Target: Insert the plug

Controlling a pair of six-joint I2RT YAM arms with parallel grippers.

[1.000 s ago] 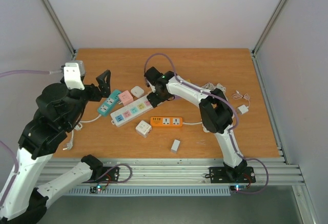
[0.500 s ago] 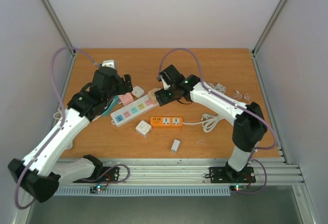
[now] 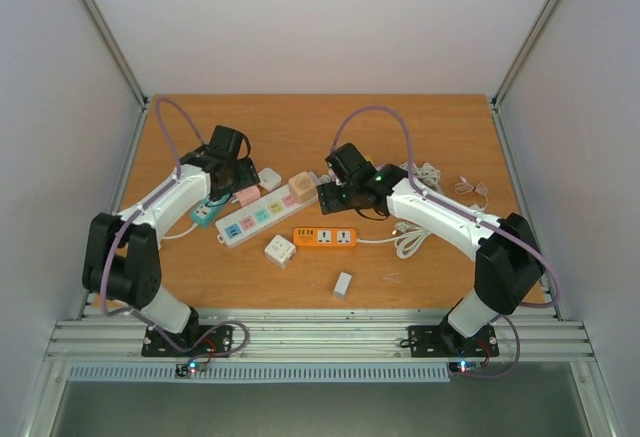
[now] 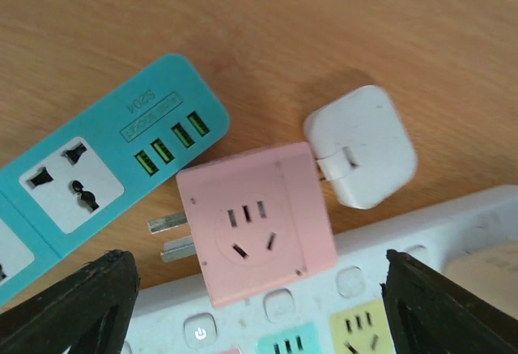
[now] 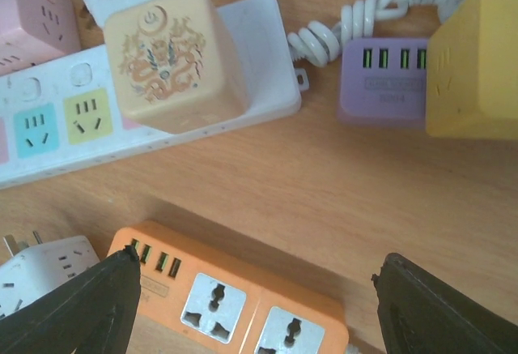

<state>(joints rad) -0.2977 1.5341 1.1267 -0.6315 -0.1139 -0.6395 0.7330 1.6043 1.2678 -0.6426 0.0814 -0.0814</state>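
Note:
A pink plug (image 4: 255,220) lies loose on the table, its two metal prongs pointing left, between the teal power strip (image 4: 89,176) and the white power strip (image 4: 324,313). My left gripper (image 4: 259,309) hovers open right over it, one finger on each side and nothing held. From above, the pink plug (image 3: 247,194) sits just below the left gripper (image 3: 238,175). My right gripper (image 3: 332,197) is open and empty above the orange power strip (image 5: 227,289), near the white strip's right end. A beige cube adapter (image 5: 174,58) is seated in the white strip (image 3: 262,215).
A small white charger (image 4: 360,143) lies beside the pink plug. A white cube adapter (image 3: 279,250) and a small white block (image 3: 343,284) sit nearer the front. A purple USB strip (image 5: 380,78), a yellow block (image 5: 473,54) and coiled white cable (image 3: 410,237) lie to the right.
The left arm swung down from a raised pose on the left to hover over the pink plug. The right gripper drew back rightward from the beige cube adapter.

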